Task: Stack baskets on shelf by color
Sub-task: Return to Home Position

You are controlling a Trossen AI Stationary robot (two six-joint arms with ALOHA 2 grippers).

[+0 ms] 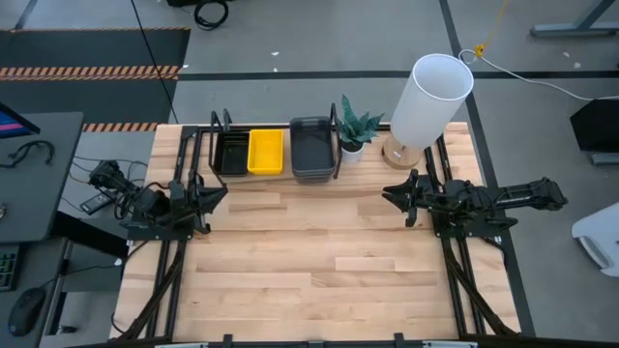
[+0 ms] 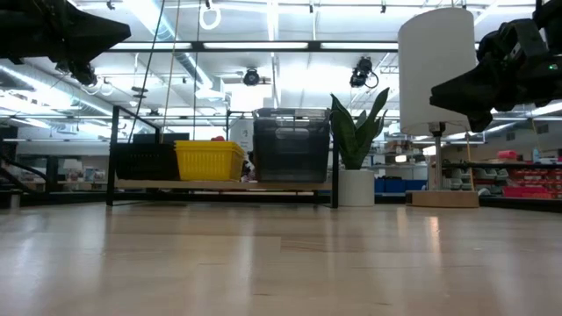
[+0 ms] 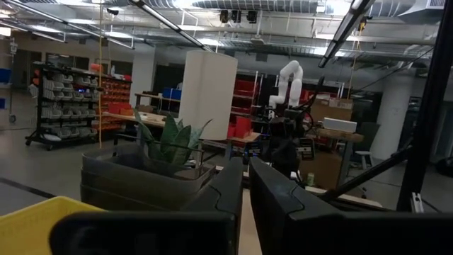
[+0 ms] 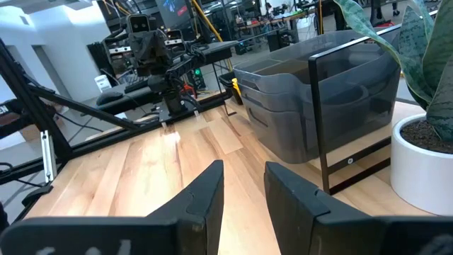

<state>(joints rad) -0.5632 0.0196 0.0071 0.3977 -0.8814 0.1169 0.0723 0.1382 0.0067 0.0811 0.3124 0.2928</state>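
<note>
Left claw: the left claw point(image 1: 221, 193) sits at the 9 o'clock side of the worktop point(image 1: 309, 261), pointing toward 3 o'clock. Its fingers point(image 3: 219, 191) are almost pressed together, with only a thin slit between them, and hold nothing.
Right claw: the right claw point(image 1: 389, 192) sits at the 3 o'clock side, pointing toward 9 o'clock. Its fingers point(image 4: 205, 191) are slightly parted, with bare wood showing through the gap, and hold nothing.
Height: in the low view both arms hang clear above the worktop.
Between the claws: bare wood, with the two claws well apart.
Shelf: the shelf point(image 2: 281, 185) stands at the 12 o'clock edge of the worktop, apart from both claws.
Baskets: all are on the shelf in one row. The black baskets point(image 1: 230, 153) are at its 9 o'clock end, the yellow baskets point(image 1: 266, 152) are just beside them, and the grey baskets point(image 1: 310, 148) are nested in a stack at the 3 o'clock end.
Plant: a potted plant point(image 1: 356, 126) stands just beside the shelf, at 3 o'clock from it.
Lamp: a white cylinder lamp point(image 1: 430, 97) stands at 3 o'clock from the plant.
</note>
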